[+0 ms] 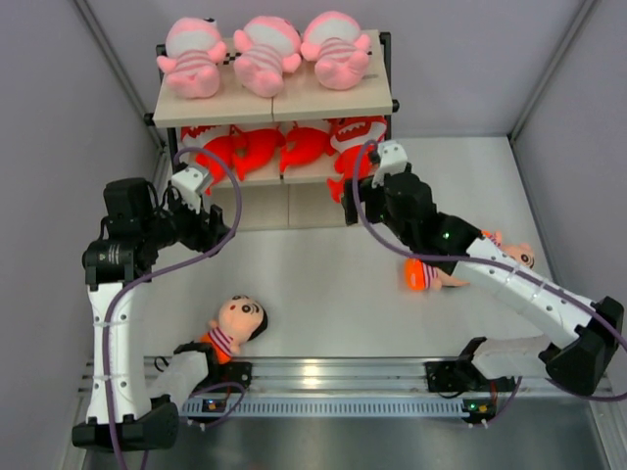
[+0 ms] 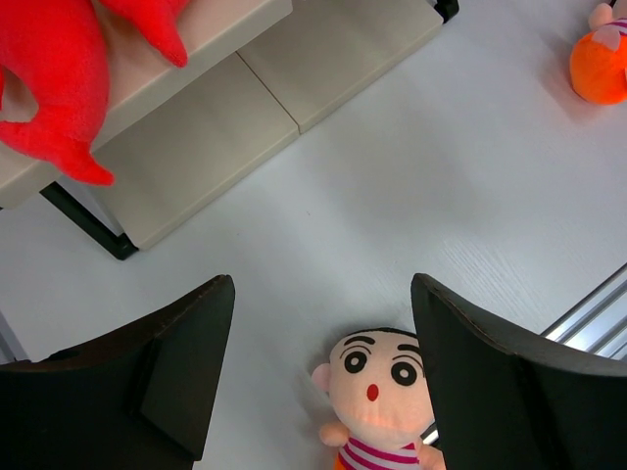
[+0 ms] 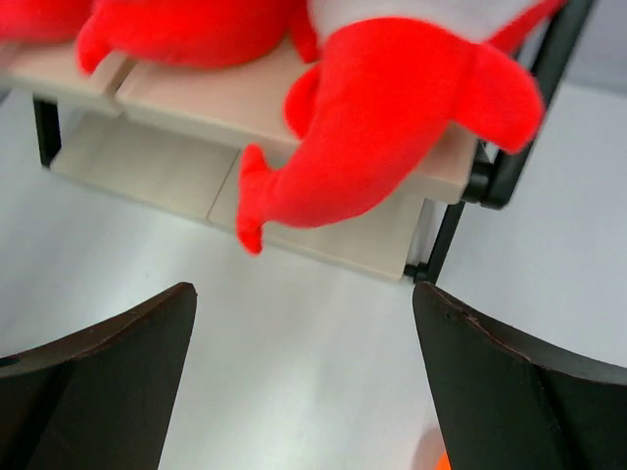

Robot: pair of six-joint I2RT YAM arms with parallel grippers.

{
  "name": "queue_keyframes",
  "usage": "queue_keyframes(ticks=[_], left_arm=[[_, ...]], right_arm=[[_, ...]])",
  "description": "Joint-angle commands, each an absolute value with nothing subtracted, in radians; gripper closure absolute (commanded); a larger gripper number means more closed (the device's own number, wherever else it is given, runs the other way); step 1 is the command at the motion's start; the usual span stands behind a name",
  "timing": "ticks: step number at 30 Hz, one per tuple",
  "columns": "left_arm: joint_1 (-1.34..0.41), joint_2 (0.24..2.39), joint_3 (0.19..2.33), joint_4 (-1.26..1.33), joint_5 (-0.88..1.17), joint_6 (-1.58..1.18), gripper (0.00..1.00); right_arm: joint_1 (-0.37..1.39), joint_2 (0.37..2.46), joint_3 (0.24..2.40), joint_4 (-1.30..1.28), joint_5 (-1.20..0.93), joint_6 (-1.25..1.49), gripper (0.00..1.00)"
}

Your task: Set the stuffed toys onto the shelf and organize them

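- Where the overhead camera looks down, finds the shelf (image 1: 338, 102) at the far side of the counter (image 1: 323, 294), with three pink striped babies (image 1: 265, 54) along the top board (image 1: 211, 106) and red-orange sharks (image 1: 284, 147) packed onto the middle board (image 1: 257, 180).
- Also from above: three boys in orange shorts not yet shelved, the left boy (image 1: 238, 323) near the left arm's base, the right two (image 1: 423, 275) half hidden under the right forearm.
- From the left wrist: looks past the left tool (image 2: 321, 286), spread wide and holding nothing, onto the left boy's face, well clear of both fingers; bottom board (image 2: 196, 127) bears no toy in this view.
- From the right wrist: shows the right tool (image 3: 304, 294) likewise spread wide, gripping nothing, just off the rightmost shark (image 3: 392, 127), whose tail droops over the board edge.
- Reads as the right arm still adjusting the rightmost shark. Next calls for closing the right tool on that shark, then setting it further onto the board.
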State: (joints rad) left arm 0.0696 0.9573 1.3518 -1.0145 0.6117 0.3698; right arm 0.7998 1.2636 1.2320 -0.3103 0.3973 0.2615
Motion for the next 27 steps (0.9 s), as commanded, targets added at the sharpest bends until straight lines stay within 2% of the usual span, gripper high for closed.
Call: queue_keyframes(ticks=[1,7,13,18,24,25,27], left_arm=[[0.071,0.939,1.348,-1.025,0.618,0.391,0.22],[0.069,0.936,1.344,-1.029,0.637,0.397,0.22],[0.069,0.936,1.333,-1.029,0.637,0.396,0.22],[0.069,0.937,1.336,-1.029,0.632,0.393,0.21],[0.071,0.936,1.333,-1.029,0.618,0.394,0.21],[0.069,0.933,1.332,-1.029,0.618,0.397,0.21],[0.069,0.931,1.328,-1.031,0.614,0.399,0.22]], right_arm=[[0.890,1.180,1.145,-0.134,0.325,-0.119,0.08],[0.922,1.135,1.008,-0.054,0.247,-0.749,0.08],[0.922,1.164,0.905,0.121,0.222,-1.131,0.09],[0.917,1.281,0.890,0.319,0.287,-1.307,0.10],[0.891,1.410,0.936,0.379,0.310,-1.440,0.13],[0.884,1.423,0.942,0.397,0.314,-1.445,0.15],[0.864,1.445,0.948,0.410,0.330,-1.451,0.27]])
